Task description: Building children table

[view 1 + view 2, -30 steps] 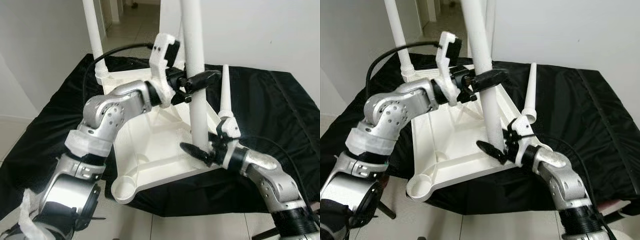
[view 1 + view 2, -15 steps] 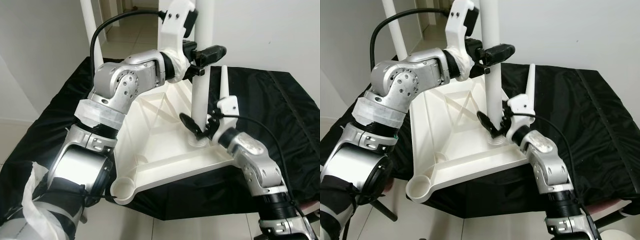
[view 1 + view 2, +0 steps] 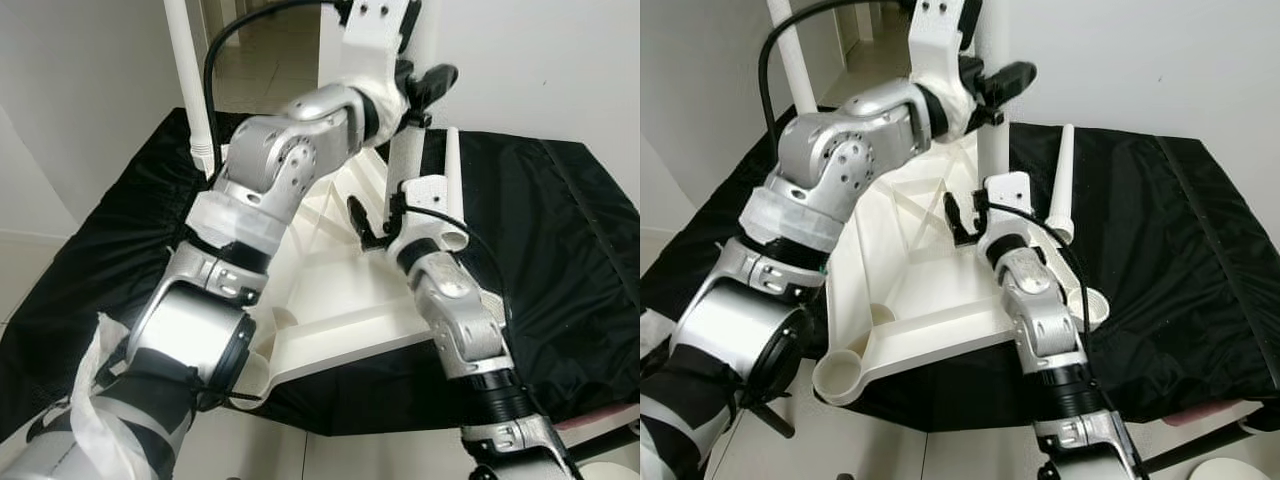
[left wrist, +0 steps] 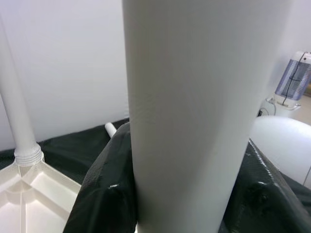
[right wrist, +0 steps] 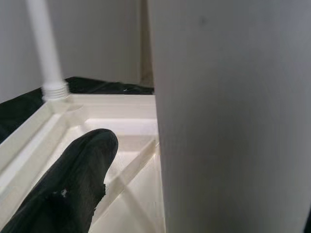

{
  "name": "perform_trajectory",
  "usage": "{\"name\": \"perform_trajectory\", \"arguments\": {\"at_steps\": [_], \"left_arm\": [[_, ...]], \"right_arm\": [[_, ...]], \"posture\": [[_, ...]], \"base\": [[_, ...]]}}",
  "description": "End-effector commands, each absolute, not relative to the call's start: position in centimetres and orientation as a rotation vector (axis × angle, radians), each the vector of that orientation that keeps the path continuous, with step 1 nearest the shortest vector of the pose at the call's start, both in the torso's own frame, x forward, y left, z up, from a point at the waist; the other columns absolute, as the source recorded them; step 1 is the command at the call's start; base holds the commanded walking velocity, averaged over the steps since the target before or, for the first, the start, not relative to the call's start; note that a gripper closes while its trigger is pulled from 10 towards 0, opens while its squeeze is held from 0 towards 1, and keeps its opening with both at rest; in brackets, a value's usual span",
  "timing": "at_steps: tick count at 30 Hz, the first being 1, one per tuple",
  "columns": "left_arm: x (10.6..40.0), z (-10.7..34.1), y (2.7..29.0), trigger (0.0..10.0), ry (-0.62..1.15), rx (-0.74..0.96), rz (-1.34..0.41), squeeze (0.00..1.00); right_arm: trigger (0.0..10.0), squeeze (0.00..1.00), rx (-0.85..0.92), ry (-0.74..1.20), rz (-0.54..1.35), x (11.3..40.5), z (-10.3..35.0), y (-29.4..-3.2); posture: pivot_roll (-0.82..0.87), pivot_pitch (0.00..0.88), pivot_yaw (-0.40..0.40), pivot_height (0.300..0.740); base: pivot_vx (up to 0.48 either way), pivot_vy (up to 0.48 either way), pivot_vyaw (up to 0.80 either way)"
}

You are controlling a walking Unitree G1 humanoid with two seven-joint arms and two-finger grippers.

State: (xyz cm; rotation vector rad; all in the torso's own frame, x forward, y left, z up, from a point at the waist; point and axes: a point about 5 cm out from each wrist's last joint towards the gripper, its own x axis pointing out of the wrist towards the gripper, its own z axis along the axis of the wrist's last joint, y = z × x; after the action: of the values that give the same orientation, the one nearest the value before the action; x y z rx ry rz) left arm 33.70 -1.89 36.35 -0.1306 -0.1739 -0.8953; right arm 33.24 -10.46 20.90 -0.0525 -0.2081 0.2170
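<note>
An upturned white plastic tabletop [image 3: 310, 290] lies on black cloth [image 3: 560, 230]. The left gripper [image 3: 425, 85] clamps an upright white leg [image 3: 405, 165]; the right gripper [image 3: 372, 222] is open around it lower down.

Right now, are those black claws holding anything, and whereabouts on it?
Yes. The left gripper clamps the upright white table leg high on its shaft. The right gripper is at the same leg lower down, one finger beside it.

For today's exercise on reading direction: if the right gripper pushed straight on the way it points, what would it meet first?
The upright white leg: it stands between the right gripper's open fingers.
</note>
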Motion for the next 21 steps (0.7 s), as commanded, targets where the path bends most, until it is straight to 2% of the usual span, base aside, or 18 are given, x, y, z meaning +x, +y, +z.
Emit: {"name": "perform_trajectory", "arguments": {"at_steps": [1,7,8,10,11,12,13,14,15,16,21], "left_arm": [[33.47,37.23,-2.04,10.0,-0.209,-0.127,-0.891,0.0],[33.57,37.33,-2.09,10.0,-0.22,-0.123,-0.873,0.0],[33.57,37.33,-2.09,10.0,-0.219,-0.124,-0.873,0.0],[33.58,37.33,-2.11,10.0,-0.219,-0.125,-0.871,0.0],[33.57,37.34,-2.17,10.0,-0.221,-0.121,-0.869,0.0],[33.56,37.33,-2.21,10.0,-0.222,-0.118,-0.868,0.0],[33.56,37.33,-2.21,10.0,-0.222,-0.118,-0.868,0.0],[33.55,37.33,-2.25,10.0,-0.223,-0.115,-0.866,0.0],[33.54,37.33,-2.28,10.0,-0.225,-0.112,-0.865,0.0],[33.53,37.33,-2.29,10.0,-0.226,-0.11,-0.864,0.0],[33.51,37.23,-2.35,10.0,-0.228,-0.096,-0.861,0.0]], "right_arm": [[10.0,0.0,-0.064,-0.206,0.19,33.45,20.85,-10.24],[10.0,0.0,-0.089,-0.205,0.163,33.5,20.91,-9.91],[9.1,0.0,-0.094,-0.204,0.159,33.52,20.91,-9.94],[8.9,0.0,-0.099,-0.204,0.153,33.55,20.91,-9.94],[5.4,0.0,-0.107,-0.205,0.146,33.61,20.99,-9.99],[4.4,0.0,-0.115,-0.205,0.141,33.64,21.04,-10.01],[4.4,0.0,-0.115,-0.205,0.141,33.64,21.04,-10.01],[2.4,0.0,-0.119,-0.206,0.136,33.68,21.11,-10.01],[1.5,0.0,-0.12,-0.204,0.131,33.7,21.13,-10.01],[0.0,0.0,-0.121,-0.204,0.13,33.7,21.14,-10.0],[0.0,0.0,-0.128,-0.202,0.12,33.69,21.13,-10.13]], "posture": [[0.0,0.0,0.001,0.74],[0.0,0.0,-0.006,0.74],[0.0,0.0,-0.006,0.74],[0.0,0.0,-0.006,0.74],[0.0,0.001,-0.01,0.74],[0.0,0.001,-0.01,0.74],[0.0,0.001,-0.01,0.74],[0.0,0.001,-0.011,0.74],[0.0,0.001,-0.011,0.74],[0.0,0.001,-0.011,0.74],[0.0,0.003,-0.011,0.74]], "base": [[0.0,0.0,0.0],[0.0,0.0,0.0],[0.0,0.0,0.0],[0.0,0.0,0.0],[0.0,0.0,0.0],[0.0,0.0,0.0],[0.0,0.0,0.0],[0.0,0.0,0.0],[0.0,0.0,0.0],[0.0,0.0,0.0],[0.0,0.0,0.0]]}}
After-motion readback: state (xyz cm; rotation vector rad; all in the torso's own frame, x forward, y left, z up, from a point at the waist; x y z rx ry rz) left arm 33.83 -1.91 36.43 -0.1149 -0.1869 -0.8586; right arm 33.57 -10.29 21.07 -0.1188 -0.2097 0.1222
